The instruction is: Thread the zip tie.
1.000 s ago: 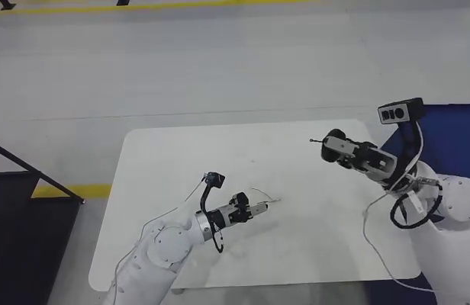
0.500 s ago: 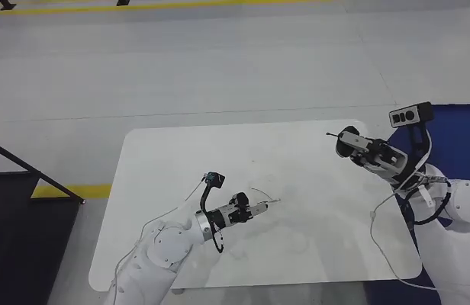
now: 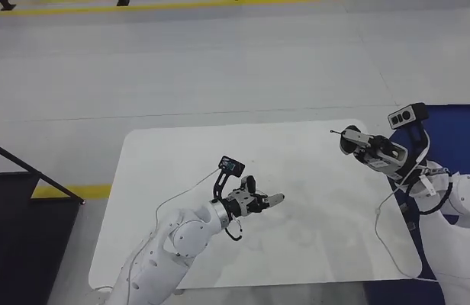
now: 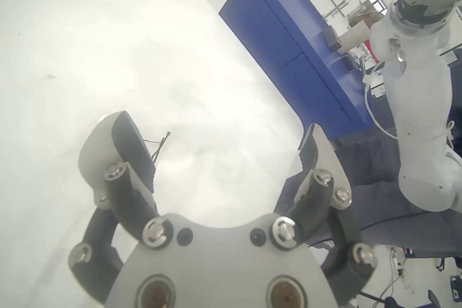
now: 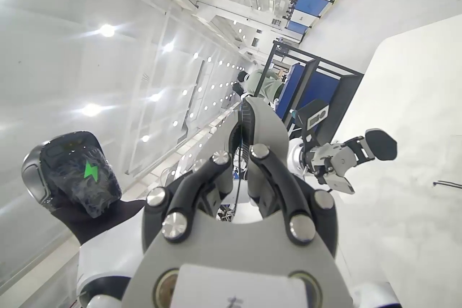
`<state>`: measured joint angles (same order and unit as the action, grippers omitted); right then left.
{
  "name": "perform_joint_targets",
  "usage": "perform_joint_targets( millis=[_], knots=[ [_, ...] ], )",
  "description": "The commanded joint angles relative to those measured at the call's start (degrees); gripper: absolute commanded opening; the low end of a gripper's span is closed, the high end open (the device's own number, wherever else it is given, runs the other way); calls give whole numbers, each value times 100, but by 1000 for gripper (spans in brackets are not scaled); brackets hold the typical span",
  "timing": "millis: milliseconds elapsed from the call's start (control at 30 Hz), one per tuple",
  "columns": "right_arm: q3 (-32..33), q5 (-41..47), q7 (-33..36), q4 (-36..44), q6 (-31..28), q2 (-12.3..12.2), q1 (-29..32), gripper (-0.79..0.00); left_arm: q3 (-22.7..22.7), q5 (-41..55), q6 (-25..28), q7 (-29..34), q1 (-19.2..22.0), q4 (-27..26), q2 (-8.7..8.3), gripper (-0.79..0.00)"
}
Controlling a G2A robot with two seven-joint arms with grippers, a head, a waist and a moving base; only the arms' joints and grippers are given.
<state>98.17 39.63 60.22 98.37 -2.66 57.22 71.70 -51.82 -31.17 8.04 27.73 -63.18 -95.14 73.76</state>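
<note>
Over the table (image 3: 159, 191), left gripper (image 4: 218, 129) fingers spread wide beside the zip tie (image 4: 160, 144); right gripper (image 5: 247, 105) fingers pressed together, seemingly pinching a thin strip (image 3: 336, 133).

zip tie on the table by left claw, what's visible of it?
The zip tie is a thin dark strand, plastic by its look, with a small head at one end. It lies curved and unheld on the white table, beside one finger of the open left claw; contact there is unclear.

Two claws (image 4: 216, 129) (image 5: 247, 112), two zip ties (image 4: 160, 143) (image 3: 335, 133), one table (image 3: 166, 175).
</note>
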Motion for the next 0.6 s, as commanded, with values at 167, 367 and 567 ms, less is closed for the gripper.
perform_joint_targets(
  millis=[167, 367, 567],
  knots=[
    [360, -775, 422, -384, 89, -118, -7, -785, 713, -2492, -693, 715, 323, -516, 21, 0],
    [696, -1103, 974, -814, 26, -244, -262, -785, 1531, -4105, -847, 1820, 1307, -245, 258, 0],
    [703, -1093, 994, -835, 13, -250, -288, -785, 1691, -4052, -741, 2063, 1746, 75, 406, 0]
  ],
)
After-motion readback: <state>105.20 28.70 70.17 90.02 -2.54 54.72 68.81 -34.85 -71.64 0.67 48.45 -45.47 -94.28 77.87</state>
